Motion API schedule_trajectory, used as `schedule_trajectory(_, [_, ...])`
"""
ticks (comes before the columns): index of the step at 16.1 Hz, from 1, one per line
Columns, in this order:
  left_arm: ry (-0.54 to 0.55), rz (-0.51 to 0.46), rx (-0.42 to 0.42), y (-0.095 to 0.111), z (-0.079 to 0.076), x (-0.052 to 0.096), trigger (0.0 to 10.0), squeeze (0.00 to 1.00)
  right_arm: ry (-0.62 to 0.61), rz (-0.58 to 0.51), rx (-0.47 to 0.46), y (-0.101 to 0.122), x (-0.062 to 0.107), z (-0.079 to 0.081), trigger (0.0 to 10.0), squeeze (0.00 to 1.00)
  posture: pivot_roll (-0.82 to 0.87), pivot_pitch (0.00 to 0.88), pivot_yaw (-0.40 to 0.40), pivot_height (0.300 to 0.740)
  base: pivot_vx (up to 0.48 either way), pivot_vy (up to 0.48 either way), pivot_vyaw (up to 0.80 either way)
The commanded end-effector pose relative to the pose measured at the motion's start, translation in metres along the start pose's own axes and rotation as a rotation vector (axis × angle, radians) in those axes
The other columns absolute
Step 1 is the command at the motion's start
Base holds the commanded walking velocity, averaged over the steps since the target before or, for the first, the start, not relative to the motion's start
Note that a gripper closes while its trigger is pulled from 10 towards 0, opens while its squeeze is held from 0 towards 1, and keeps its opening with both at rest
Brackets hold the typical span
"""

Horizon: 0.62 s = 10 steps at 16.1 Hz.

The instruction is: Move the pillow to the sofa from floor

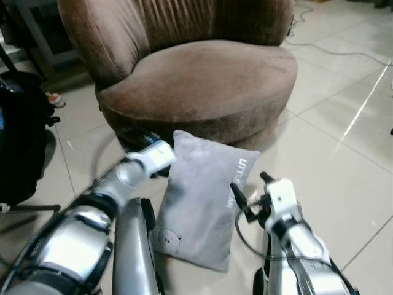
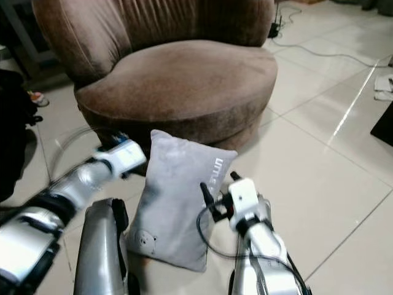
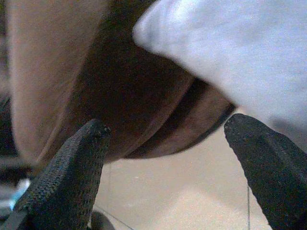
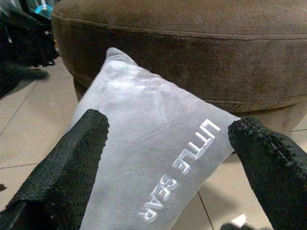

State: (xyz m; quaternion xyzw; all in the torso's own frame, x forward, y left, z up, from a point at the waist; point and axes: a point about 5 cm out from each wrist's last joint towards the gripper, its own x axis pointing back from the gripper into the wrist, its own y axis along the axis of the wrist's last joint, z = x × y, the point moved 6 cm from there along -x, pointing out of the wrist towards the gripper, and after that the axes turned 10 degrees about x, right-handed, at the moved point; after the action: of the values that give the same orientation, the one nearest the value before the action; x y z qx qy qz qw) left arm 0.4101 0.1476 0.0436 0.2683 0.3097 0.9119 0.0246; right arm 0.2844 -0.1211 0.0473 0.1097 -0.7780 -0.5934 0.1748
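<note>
A grey pillow point(image 1: 196, 203) with "LITTLE BEAR" stitched on it leans upright on the tiled floor against the base of the brown sofa chair point(image 1: 202, 86). My left gripper point(image 1: 136, 138) is open beside the pillow's upper left corner, blurred in the eye views. In the left wrist view the pillow's corner point(image 3: 230, 52) lies just beyond the left gripper's open fingers point(image 3: 72, 167), with the sofa's base behind it. My right gripper point(image 1: 252, 187) is open at the pillow's right edge. Its two black fingers point(image 4: 72, 163) frame the pillow point(image 4: 153, 143) without touching it.
A black bag point(image 1: 18, 135) stands on the floor at the left. A cable point(image 1: 331, 49) runs over the tiles at the back right. A white item point(image 2: 384, 86) and a dark object point(image 2: 384, 126) sit at the right edge.
</note>
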Motion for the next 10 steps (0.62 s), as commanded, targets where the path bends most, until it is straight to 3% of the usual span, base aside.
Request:
schedule_trajectory(1, [-0.003,0.032,-0.108,-0.002,-0.004,-0.002,10.0,0.0,-0.002,0.153,-0.029,-0.035,0.028,0.0,10.0,0.0,-0.35,0.039,0.149,0.31,0.0,0.0,0.0])
schedule_trajectory(2, [-0.005,0.036,-0.15,-0.001,-0.009,-0.003,10.0,0.0,-0.009,0.168,-0.026,-0.036,0.037,-0.001,10.0,0.0,-0.36,0.047,0.149,0.31,0.0,0.0,0.0])
schedule_trajectory(3, [-0.011,0.036,-0.275,0.004,-0.021,-0.005,10.0,0.0,-0.044,0.211,-0.024,-0.038,0.066,-0.009,10.0,0.0,-0.41,0.101,0.141,0.31,0.0,0.0,0.0])
schedule_trajectory(6, [-0.023,0.045,-0.246,0.007,-0.032,-0.007,10.0,0.0,-0.081,0.26,-0.017,-0.034,0.1,-0.016,10.0,0.0,-0.47,0.155,0.127,0.31,0.0,0.0,0.0])
schedule_trajectory(8, [-0.012,0.064,-0.15,0.006,-0.037,-0.008,10.0,0.0,-0.099,0.305,-0.013,-0.031,0.124,-0.019,10.0,0.0,-0.53,0.206,0.107,0.31,0.0,0.0,0.0])
schedule_trajectory(9, [0.017,0.099,0.088,0.002,-0.038,-0.008,10.0,0.0,-0.099,0.34,-0.009,-0.029,0.14,-0.017,10.0,0.0,-0.56,0.22,0.099,0.31,0.0,0.0,0.0])
schedule_trajectory(10, [0.048,0.117,0.219,0.0,-0.037,-0.008,10.0,0.0,-0.099,0.361,-0.007,-0.026,0.15,-0.016,10.0,0.0,-0.57,0.226,0.094,0.31,0.0,0.0,0.0])
